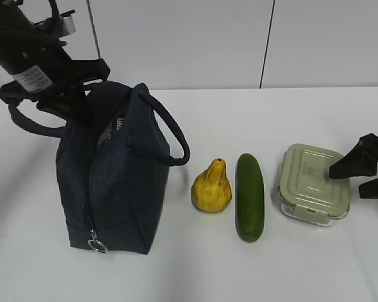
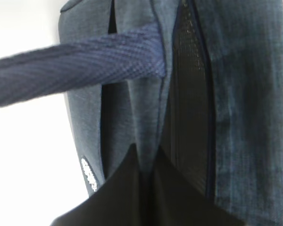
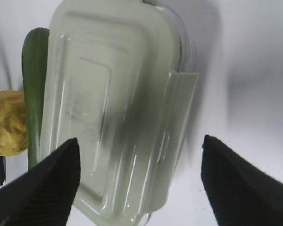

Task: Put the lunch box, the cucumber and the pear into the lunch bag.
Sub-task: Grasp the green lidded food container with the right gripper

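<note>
The dark navy lunch bag stands upright on the left, its top open and its handles loose. My left gripper is at the bag's upper left rim. In the left wrist view it is shut on a fold of the bag's fabric beside the mesh lining, under a handle strap. The yellow pear, the green cucumber and the sage-lidded lunch box lie in a row to the right. My right gripper is open at the box's right end; its jaws straddle the lunch box.
The white table carries everything. The bag's zipper ring pull hangs at its lower front. The cucumber and pear lie just left of the box in the right wrist view. A pale wall stands behind.
</note>
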Robot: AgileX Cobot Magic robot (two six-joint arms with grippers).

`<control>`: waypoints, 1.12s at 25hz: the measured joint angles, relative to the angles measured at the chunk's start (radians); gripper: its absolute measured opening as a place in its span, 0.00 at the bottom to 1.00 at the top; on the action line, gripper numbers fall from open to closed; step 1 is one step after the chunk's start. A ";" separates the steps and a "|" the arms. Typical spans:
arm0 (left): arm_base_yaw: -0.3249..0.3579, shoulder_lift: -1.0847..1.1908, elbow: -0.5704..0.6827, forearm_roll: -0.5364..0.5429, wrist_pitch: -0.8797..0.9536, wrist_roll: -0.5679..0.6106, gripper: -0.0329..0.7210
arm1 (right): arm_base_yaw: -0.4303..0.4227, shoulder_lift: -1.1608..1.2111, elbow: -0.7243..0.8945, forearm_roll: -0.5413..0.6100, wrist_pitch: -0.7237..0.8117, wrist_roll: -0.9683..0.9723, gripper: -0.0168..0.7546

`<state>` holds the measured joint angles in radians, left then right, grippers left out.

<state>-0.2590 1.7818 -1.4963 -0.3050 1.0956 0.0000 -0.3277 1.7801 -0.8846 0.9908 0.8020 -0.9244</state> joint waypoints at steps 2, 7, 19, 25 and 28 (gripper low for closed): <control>0.000 0.000 0.000 0.000 0.000 0.000 0.05 | 0.000 0.025 -0.004 0.002 0.008 0.000 0.79; 0.000 0.000 0.000 0.000 0.000 0.000 0.05 | 0.000 0.086 -0.012 0.036 0.027 -0.025 0.79; 0.000 0.000 0.000 0.001 0.001 0.000 0.05 | -0.002 0.185 -0.037 0.191 0.113 -0.165 0.79; 0.000 0.000 0.000 0.001 0.001 0.000 0.05 | -0.004 0.203 -0.040 0.229 0.149 -0.169 0.62; 0.000 0.000 0.000 0.001 0.002 0.000 0.05 | -0.004 0.203 -0.040 0.256 0.161 -0.169 0.52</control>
<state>-0.2590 1.7818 -1.4963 -0.3043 1.0971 0.0000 -0.3316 1.9834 -0.9246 1.2467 0.9627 -1.0931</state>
